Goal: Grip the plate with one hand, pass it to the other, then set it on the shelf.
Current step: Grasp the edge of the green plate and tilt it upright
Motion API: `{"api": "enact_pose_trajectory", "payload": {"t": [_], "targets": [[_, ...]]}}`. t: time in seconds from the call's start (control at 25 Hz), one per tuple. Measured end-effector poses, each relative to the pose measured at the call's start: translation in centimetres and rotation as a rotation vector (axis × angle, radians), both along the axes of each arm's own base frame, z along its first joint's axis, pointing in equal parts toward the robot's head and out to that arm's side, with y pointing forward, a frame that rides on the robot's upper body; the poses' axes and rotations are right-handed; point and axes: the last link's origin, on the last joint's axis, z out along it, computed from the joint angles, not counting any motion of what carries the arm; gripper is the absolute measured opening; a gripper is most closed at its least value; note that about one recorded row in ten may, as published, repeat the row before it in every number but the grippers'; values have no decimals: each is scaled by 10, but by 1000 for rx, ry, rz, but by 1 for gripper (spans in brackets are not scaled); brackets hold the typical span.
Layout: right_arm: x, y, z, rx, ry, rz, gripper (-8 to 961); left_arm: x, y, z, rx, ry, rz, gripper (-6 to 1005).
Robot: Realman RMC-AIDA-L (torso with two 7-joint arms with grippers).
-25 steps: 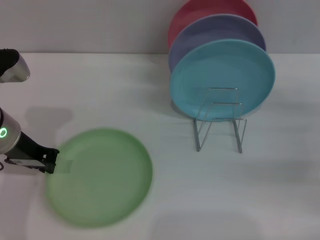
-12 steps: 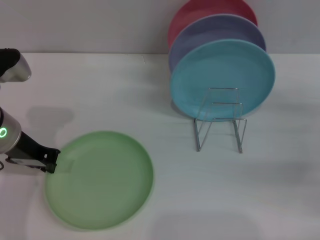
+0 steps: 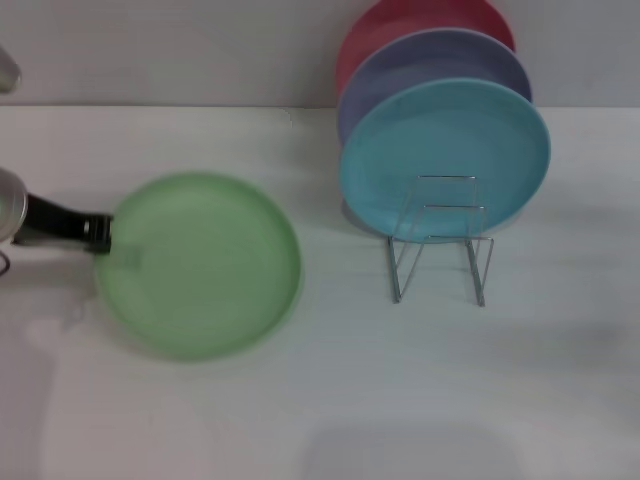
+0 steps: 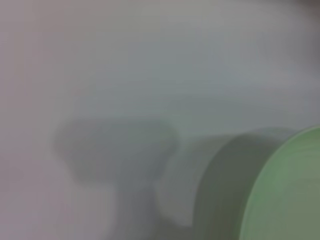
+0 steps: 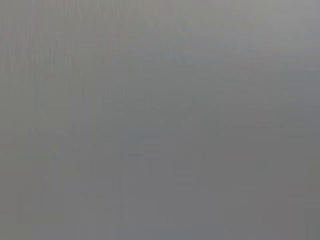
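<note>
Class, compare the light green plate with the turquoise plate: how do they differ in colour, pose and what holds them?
The light green plate lies roughly flat and face up; the turquoise plate stands on edge. The green one is gripped at its rim by the left gripper, apart from the wire rack; the turquoise one stands in that rack, in front of two others. Both are round and plain.

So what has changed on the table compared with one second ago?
The left gripper, shut on the green plate at its rim, has carried it up the head view, toward the far side of the table. The wire rack and its three plates have not moved. The right gripper is not in view.
</note>
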Motion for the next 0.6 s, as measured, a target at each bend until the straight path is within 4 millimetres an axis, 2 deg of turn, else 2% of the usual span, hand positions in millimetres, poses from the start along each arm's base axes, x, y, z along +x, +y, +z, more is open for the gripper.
{"api": "enact_pose_trajectory", "payload": {"t": [0.24, 0.6], "targets": [[-1, 0, -1, -4, 0, 3, 595, 2, 14, 6, 136, -55, -92, 33], [-2, 0, -6, -7, 3, -6, 595, -18, 19, 15, 464, -65, -243, 33]]}}
